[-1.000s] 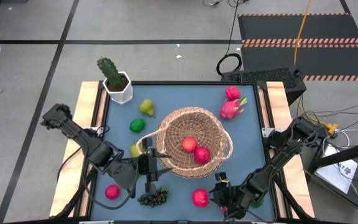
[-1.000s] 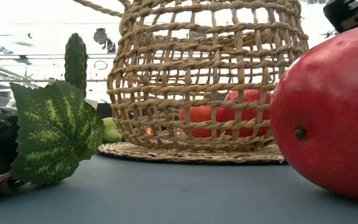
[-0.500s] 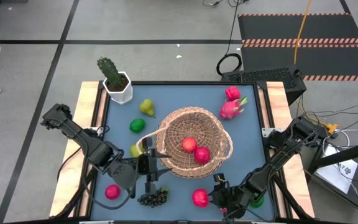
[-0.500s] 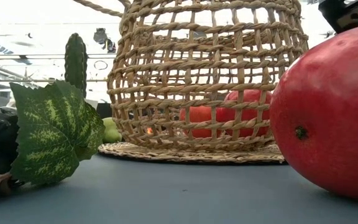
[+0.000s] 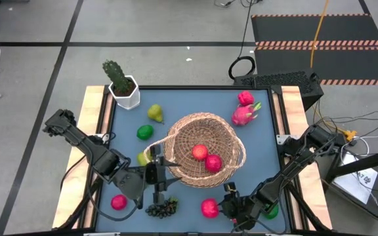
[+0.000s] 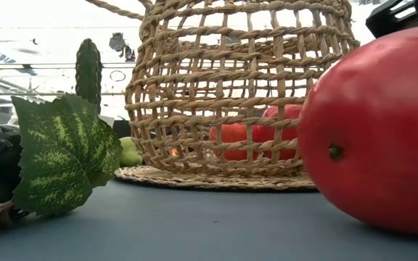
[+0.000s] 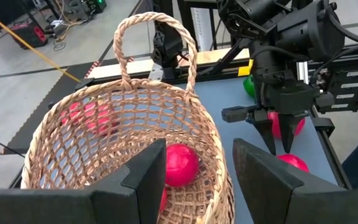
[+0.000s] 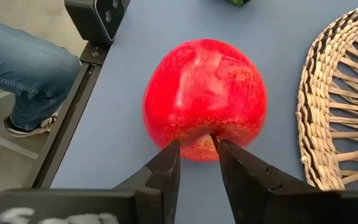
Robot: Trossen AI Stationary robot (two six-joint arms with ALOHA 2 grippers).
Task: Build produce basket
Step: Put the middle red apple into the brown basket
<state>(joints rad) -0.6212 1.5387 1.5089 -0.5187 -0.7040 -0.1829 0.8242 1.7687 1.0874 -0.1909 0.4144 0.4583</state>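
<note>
The tan wicker basket (image 5: pixel 205 147) stands on its base mid-table with two red apples (image 5: pixel 205 157) inside. My left gripper (image 5: pixel 157 164) is open at the basket's left rim (image 7: pixel 219 177), one finger over the inside and one outside; whether they touch it, I cannot tell. My right gripper (image 8: pixel 196 149) is low at the near edge, its fingers a narrow gap apart, right behind a red apple (image 5: pixel 209 208) that lies on the table. A grape bunch (image 5: pixel 163 208) with a leaf (image 6: pixel 64 152) lies near the front. My right gripper's two fingertips (image 8: pixel 174 149) are against the apple's low side facing the gripper (image 8: pixel 197 144). The fingers come from the table's right, slanting down. The apple is far wider than the gap and rests on the table.
A potted cactus (image 5: pixel 122 84) stands at the far left corner. A pear (image 5: pixel 155 113), a lime (image 5: pixel 144 132) and a yellow-green fruit (image 5: pixel 142 158) lie left of the basket, a red fruit (image 5: pixel 118 202) near front left. Dragon fruit (image 5: pixel 245 113) lies far right, a lime (image 5: pixel 271 211) under my right arm.
My right gripper has gone a little toward the table's left along the near edge. The red apple in front of it has shifted and rolled slightly to the left, staying on the table.
</note>
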